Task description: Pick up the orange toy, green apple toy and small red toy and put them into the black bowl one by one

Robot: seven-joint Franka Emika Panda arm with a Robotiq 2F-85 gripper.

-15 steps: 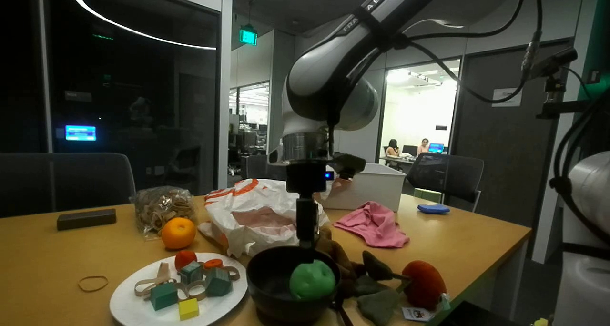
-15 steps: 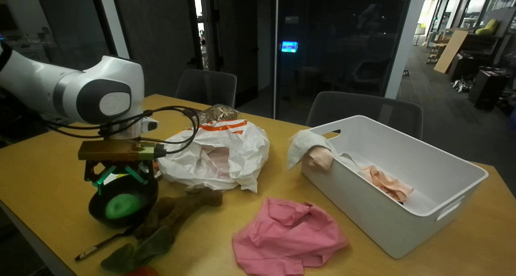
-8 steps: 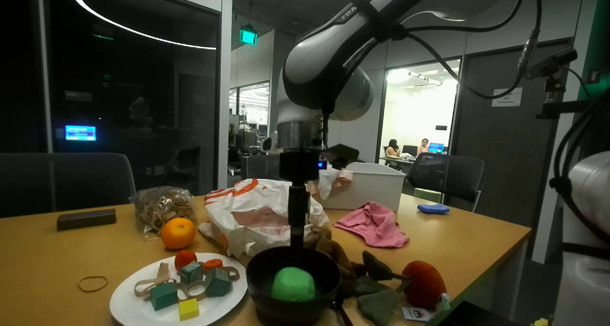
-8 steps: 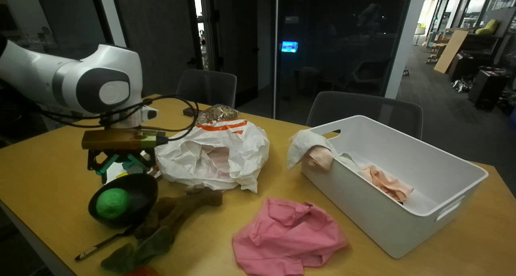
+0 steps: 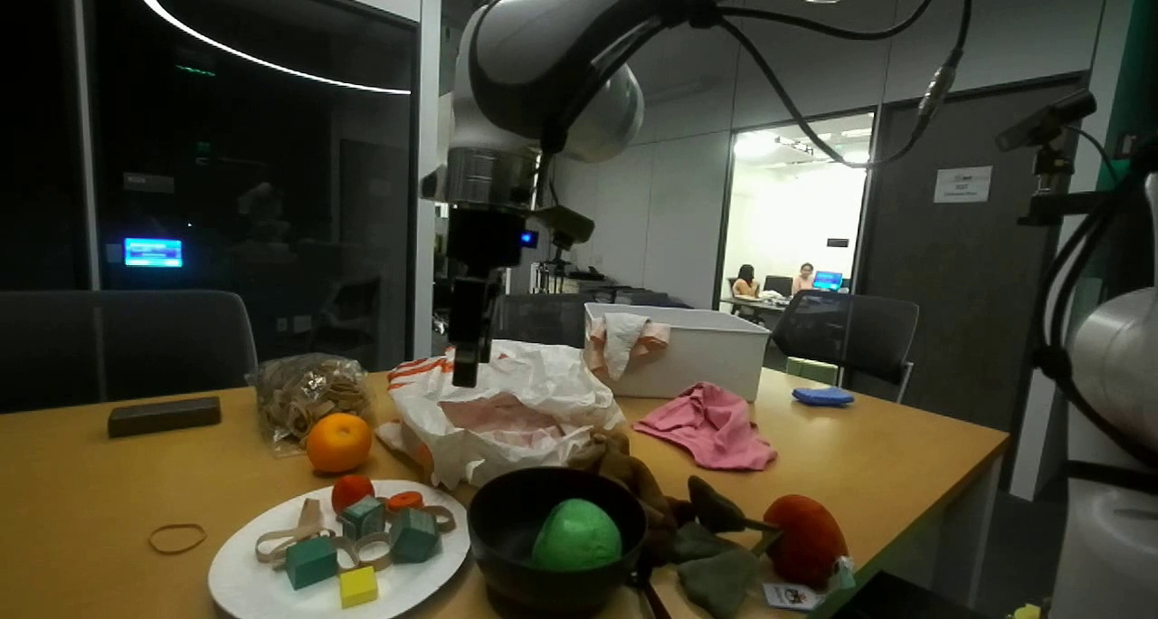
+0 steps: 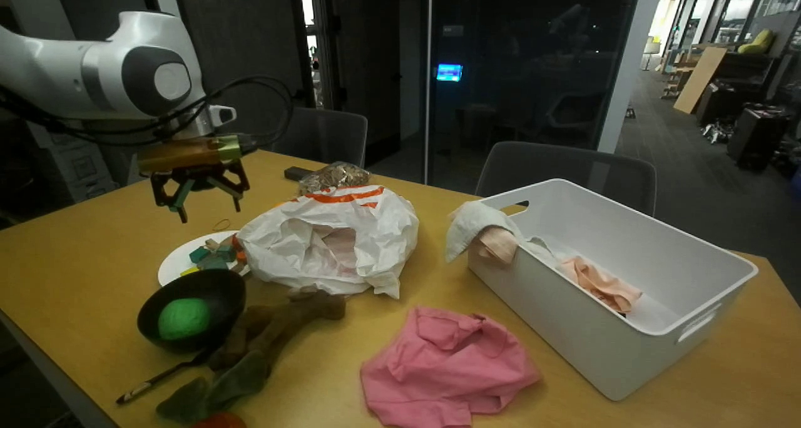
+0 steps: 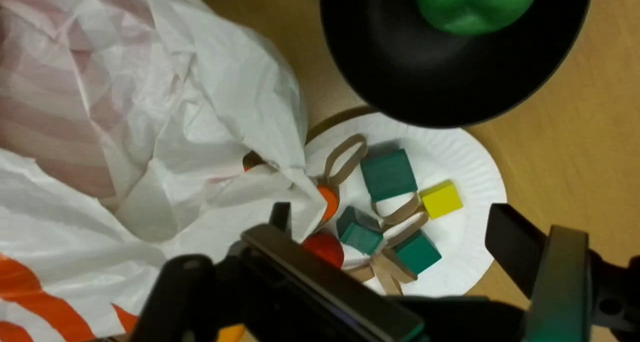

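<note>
The green apple toy (image 5: 577, 536) lies inside the black bowl (image 5: 507, 556); both also show in an exterior view, the apple (image 6: 184, 318) in the bowl (image 6: 226, 290), and in the wrist view. The orange toy (image 5: 339, 443) rests on the table behind the white plate (image 5: 237, 572); only a sliver (image 7: 232, 333) shows in the wrist view. The small red toy (image 5: 351, 492) sits at the plate's far edge and shows in the wrist view (image 7: 326, 249) beside a finger. My gripper (image 6: 210, 212) is open and empty, high above the plate.
A crumpled white bag (image 5: 507, 420) stands beside the bowl and overhangs part of the plate in the wrist view. Blocks and bands lie on the plate. A brown plush (image 6: 275, 328), pink cloth (image 6: 444, 365), white bin (image 6: 551, 290) and larger red toy (image 5: 805, 539) are around.
My open gripper has risen from the bowl and moved over toward the plate. The green apple has rolled about inside the bowl and stays in it.
</note>
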